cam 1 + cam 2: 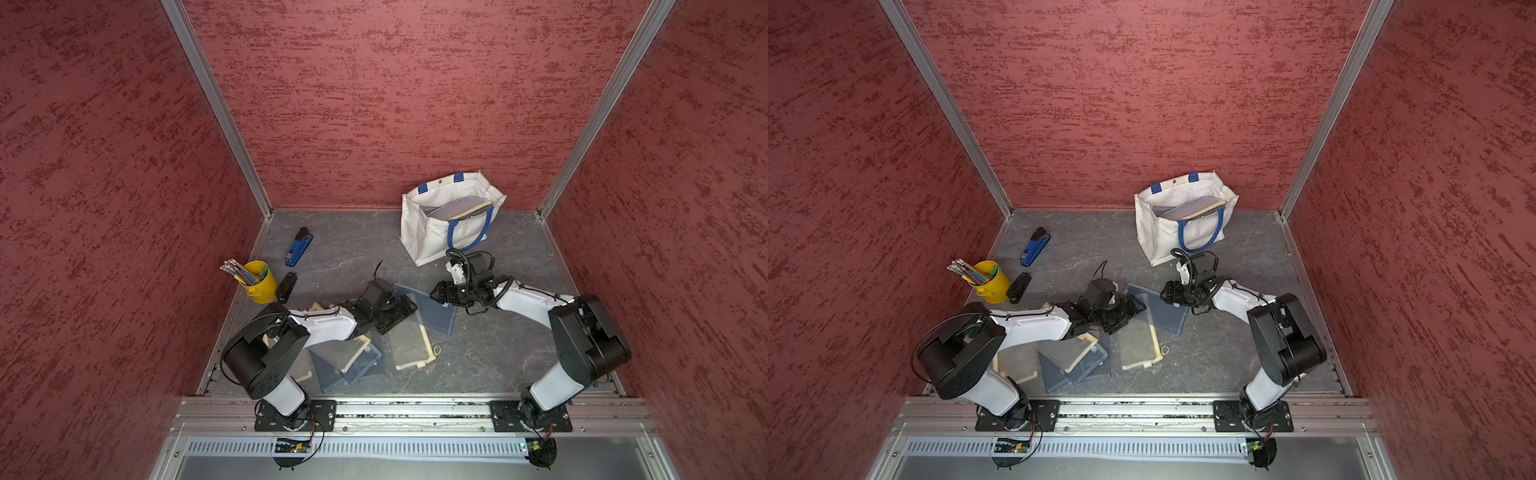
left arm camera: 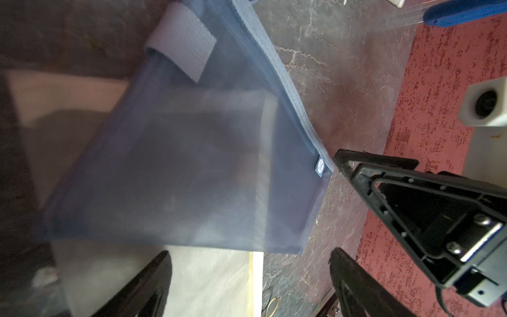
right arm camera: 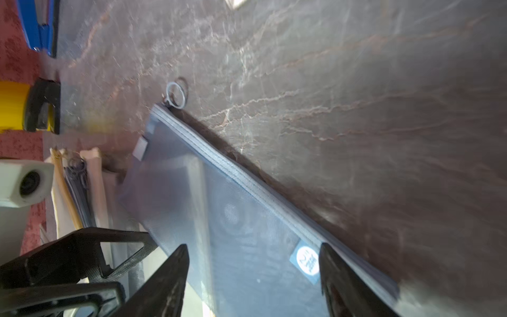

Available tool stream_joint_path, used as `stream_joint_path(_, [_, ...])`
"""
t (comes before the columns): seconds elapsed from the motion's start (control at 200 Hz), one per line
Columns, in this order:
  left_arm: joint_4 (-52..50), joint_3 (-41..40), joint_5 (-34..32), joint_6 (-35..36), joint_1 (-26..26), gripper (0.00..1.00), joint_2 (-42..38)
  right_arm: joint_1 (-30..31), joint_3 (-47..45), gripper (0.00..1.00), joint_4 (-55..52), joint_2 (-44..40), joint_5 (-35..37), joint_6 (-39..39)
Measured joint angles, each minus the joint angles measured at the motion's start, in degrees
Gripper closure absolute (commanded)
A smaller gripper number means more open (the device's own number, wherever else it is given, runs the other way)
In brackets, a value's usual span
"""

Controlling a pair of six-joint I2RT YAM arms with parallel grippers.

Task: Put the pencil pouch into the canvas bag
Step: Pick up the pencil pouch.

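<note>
Pouch: blue mesh pencil pouch (image 1: 434, 311) lies out on the grey table (image 1: 498, 349) between the two grippers, overlapping a beige-trimmed pouch (image 1: 409, 345). It is well short of the canvas bag (image 1: 428, 241), which stands open at the back. Tag (image 3: 307, 260) by the zip edge: dark blue, white round logo, lettering too blurred to read. Left gripper (image 2: 249, 252): jaws wide apart at the pouch's edge, nothing held. Right gripper (image 3: 252, 247): jaws parted astride the tagged corner, one finger beside the zip.
</note>
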Motion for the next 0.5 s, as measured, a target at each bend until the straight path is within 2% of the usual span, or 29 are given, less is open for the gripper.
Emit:
stream_joint_path(0.26, [8.8, 0.0, 0.8, -2.1, 0.6, 0.3, 4.5, 0.0, -3.1, 0.29, 7.7, 1.7, -3.8, 0.4])
stream_joint_path(0.401, [10.0, 0.0, 0.9, -1.9, 1.0, 0.48, 5.4, 1.2, -7.6, 0.33, 12.6, -0.1, -5.7, 2.3])
stream_joint_path(0.501, [10.7, 0.0, 0.8, -1.5, 1.3, 0.7, 5.4, 2.9, -11.0, 0.34, 14.4, -2.6, -7.0, 4.2])
